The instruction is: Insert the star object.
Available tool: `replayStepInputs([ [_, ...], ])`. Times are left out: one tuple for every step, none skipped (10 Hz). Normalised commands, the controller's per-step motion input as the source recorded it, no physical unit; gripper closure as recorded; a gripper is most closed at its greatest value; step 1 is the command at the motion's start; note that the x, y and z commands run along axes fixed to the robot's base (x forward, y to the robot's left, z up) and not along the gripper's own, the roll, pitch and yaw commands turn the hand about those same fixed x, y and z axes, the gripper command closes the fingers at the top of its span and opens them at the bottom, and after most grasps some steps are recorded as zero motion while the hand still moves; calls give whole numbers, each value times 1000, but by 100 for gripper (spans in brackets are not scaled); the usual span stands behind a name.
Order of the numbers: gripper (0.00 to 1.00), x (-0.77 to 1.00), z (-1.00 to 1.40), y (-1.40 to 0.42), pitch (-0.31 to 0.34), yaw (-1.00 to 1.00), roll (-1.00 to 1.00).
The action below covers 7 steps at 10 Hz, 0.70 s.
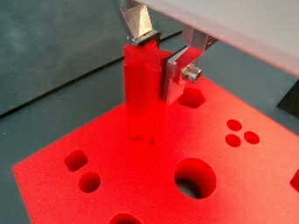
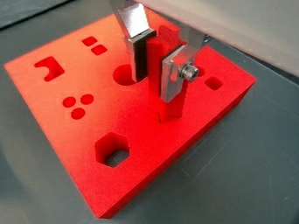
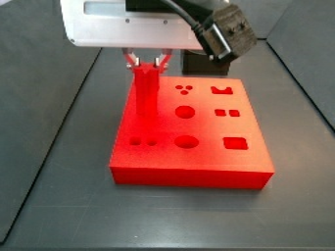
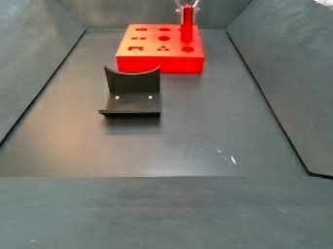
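The gripper (image 1: pixel 163 54) is seen above the red block, its two flat silver fingers (image 1: pixel 179 72) closed onto the upper end of the star object (image 1: pixel 145 92), which is clamped between the dark pads in both wrist views (image 2: pixel 160 59). The peg is held upright, a long slim bright red bar, and its lower end is seen meeting the top face of the red block (image 1: pixel 117 166); whether it has entered a hole or merely rests on the surface cannot be told, since red lies against red there. In a side view the gripper (image 3: pixel 147 63) is shown under the white wrist housing (image 3: pixel 131 22), with the star object (image 3: pixel 143 103) standing near one long edge of the red block (image 3: pixel 197 157). The block's top is seen cut with shaped holes: a large round hole (image 1: pixel 195 178), a cluster of three small round holes (image 2: pixel 79 105), a hexagonal hole (image 2: pixel 112 152) and a small square hole (image 2: pixel 212 84). In a side view from farther off, the gripper (image 4: pixel 186 5) and the star object (image 4: pixel 188 27) are found at the far end of the dark floor (image 4: pixel 196 146), on the red block (image 4: pixel 156 53). The dark grey curved holder (image 4: pixel 131 92) is seen standing apart from the block, nearer the camera
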Motion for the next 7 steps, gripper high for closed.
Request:
replayStepInputs([
  [100,49,-940,-129,-150,0,79],
  [100,40,-957,-163,-153,0,63],
  [100,31,-974,-197,-153,-11,57],
  [100,11,-1000,-266,-103,-97,69],
  [100,6,-1000,-223,-21,-126,60],
  [100,77,-1000,-11,0,-271,144],
  [100,40,-786,23,44,-303,229],
])
